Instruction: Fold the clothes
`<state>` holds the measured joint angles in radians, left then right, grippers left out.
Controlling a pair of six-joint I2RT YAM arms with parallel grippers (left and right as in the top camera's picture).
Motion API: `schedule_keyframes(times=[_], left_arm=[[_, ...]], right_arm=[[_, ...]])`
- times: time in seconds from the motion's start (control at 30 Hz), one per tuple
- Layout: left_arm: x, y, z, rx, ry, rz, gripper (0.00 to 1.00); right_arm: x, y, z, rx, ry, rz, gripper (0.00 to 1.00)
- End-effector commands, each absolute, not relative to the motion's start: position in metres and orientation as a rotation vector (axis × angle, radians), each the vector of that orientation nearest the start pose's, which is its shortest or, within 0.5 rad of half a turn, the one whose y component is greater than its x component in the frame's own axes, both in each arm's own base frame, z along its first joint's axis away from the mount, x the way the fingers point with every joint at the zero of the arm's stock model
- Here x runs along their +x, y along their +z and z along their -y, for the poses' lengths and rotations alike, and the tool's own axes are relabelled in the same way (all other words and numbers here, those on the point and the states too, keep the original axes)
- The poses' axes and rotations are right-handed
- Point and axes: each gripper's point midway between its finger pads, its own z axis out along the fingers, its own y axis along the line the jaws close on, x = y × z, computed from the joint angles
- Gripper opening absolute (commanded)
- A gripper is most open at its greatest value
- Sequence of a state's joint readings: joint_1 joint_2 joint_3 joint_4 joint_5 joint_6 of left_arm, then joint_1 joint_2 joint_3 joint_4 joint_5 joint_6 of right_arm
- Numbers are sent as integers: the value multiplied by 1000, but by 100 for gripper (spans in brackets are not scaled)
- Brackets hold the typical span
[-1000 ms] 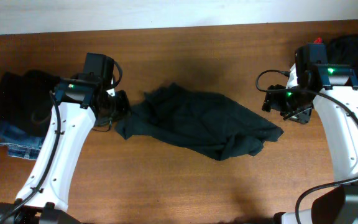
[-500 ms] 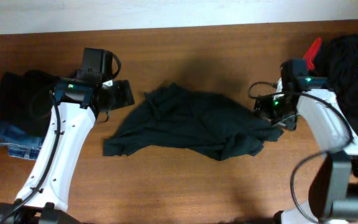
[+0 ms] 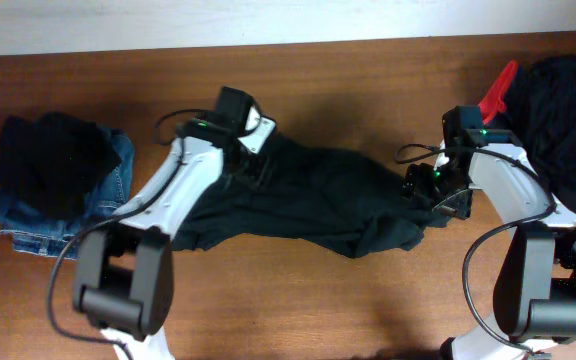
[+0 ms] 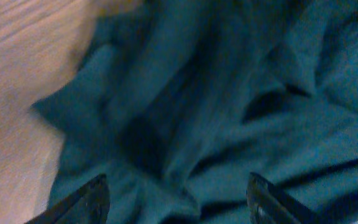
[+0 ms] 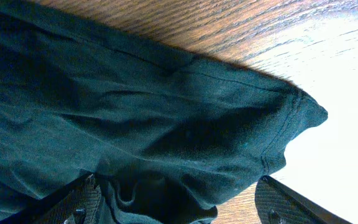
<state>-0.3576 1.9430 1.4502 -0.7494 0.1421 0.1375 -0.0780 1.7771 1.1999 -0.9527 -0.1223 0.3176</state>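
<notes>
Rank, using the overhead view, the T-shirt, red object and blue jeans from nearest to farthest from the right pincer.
1. T-shirt, its right edge lies under the right pincer.
2. Red object, far edge, right side.
3. Blue jeans, far left.

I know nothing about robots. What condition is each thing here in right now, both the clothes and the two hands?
T-shirt: unfolded, rumpled, lying across the middle of the table.
Left hand: open, over the shirt's upper left part, holding nothing.
Right hand: open, over the shirt's right end, holding nothing.
Dark garment: bunched on top of the blue jeans, far left.
Dark heap: loosely piled, far right.
</notes>
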Motion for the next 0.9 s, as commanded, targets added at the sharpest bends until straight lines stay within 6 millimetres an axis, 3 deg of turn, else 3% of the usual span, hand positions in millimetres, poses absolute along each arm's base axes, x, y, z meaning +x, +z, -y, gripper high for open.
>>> schedule_keyframes(times=[0.0, 0.03, 0.13, 0.17, 0.23, 0.33, 0.4, 0.63, 0.73, 0.83, 0.87], left_arm=[[408, 51, 181, 886, -148, -2676, 70], [408, 50, 182, 890, -143, -2675, 70], [411, 46, 175, 834, -86, -2702, 52], [412, 45, 172, 812, -69, -2708, 51], [414, 45, 167, 762, -25, -2721, 52], [416, 45, 151, 620, 86, -2757, 67], [416, 45, 145, 536, 115, -2778, 70], [407, 37, 160, 412, -41, -2841, 70], [405, 26, 159, 397, -36, -2869, 46], [403, 15, 159, 397, -37, -2894, 8], [405, 15, 158, 392, -31, -2887, 0]], right_arm=[[324, 48, 5, 619, 201, -3036, 85], [324, 48, 5, 619, 201, -3036, 85], [324, 48, 5, 619, 201, -3036, 85], [324, 48, 5, 619, 201, -3036, 85], [324, 48, 5, 619, 201, -3036, 85], [324, 48, 5, 613, 200, -3037, 85], [324, 47, 5, 607, 200, -3038, 85], [324, 47, 5, 608, 200, -3039, 85], [322, 47, 5, 610, 199, -3046, 85], [321, 47, 5, 611, 197, -3051, 85], [321, 47, 5, 611, 197, -3051, 85]])
